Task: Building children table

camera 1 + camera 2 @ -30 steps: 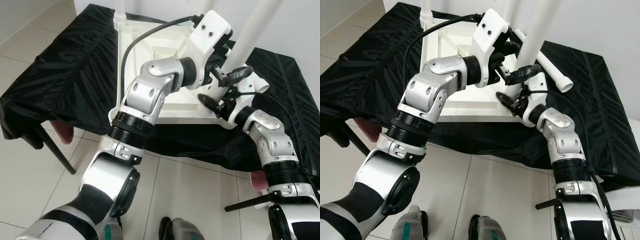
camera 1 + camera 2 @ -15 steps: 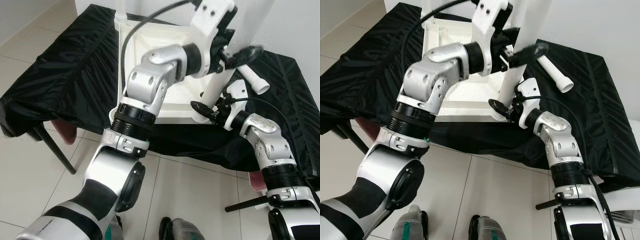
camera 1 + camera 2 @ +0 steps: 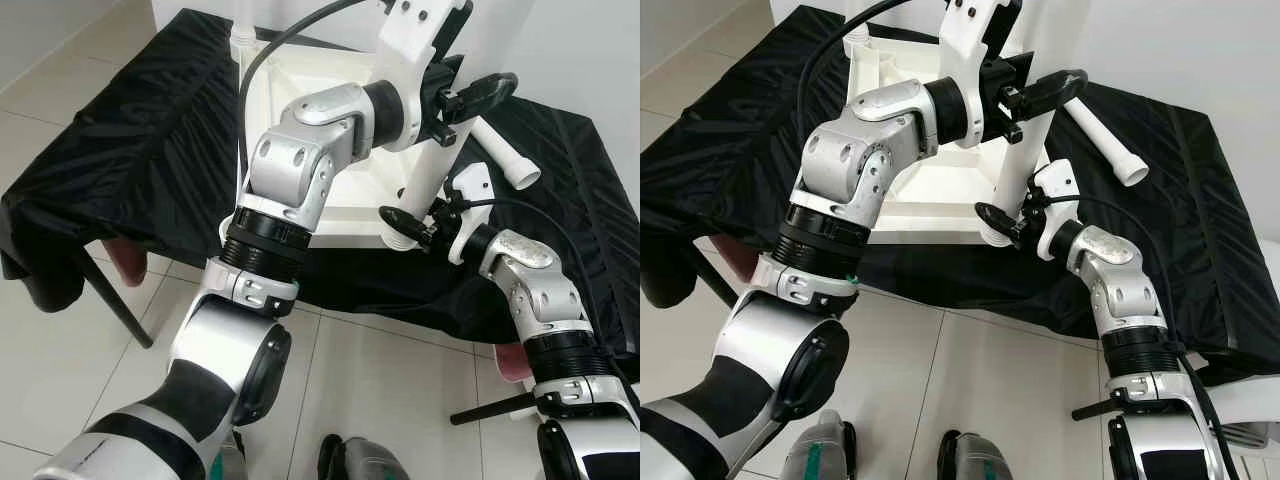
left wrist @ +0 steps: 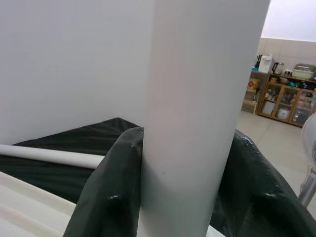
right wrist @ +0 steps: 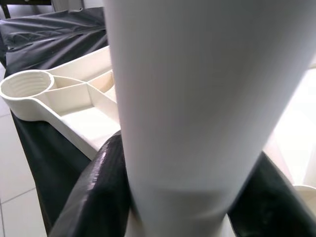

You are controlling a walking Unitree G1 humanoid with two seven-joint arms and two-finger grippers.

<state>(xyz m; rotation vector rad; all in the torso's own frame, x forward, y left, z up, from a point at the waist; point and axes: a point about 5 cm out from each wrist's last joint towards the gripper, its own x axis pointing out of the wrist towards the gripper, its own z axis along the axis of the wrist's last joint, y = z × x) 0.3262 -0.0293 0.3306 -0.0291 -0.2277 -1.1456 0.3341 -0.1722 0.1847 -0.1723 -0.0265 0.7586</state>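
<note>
Both grippers clamp one white table leg (image 3: 1025, 150): my left gripper (image 3: 1040, 92) high up, my right gripper (image 3: 1008, 222) near its foot, still out of the upturned white table top's (image 3: 930, 195) five o'clock corner socket. I'd judge the leg is being seated; next, twist it home.

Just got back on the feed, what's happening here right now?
The robot is fitting a white leg into the near right corner socket of the upside-down white tabletop, which lies on a black cloth. The left gripper grips the leg high up; the right gripper holds it just above the socket. The leg stands roughly upright. One leg already stands at the far left corner, another loose leg lies on the cloth, and a threaded socket is unfilled.
</note>
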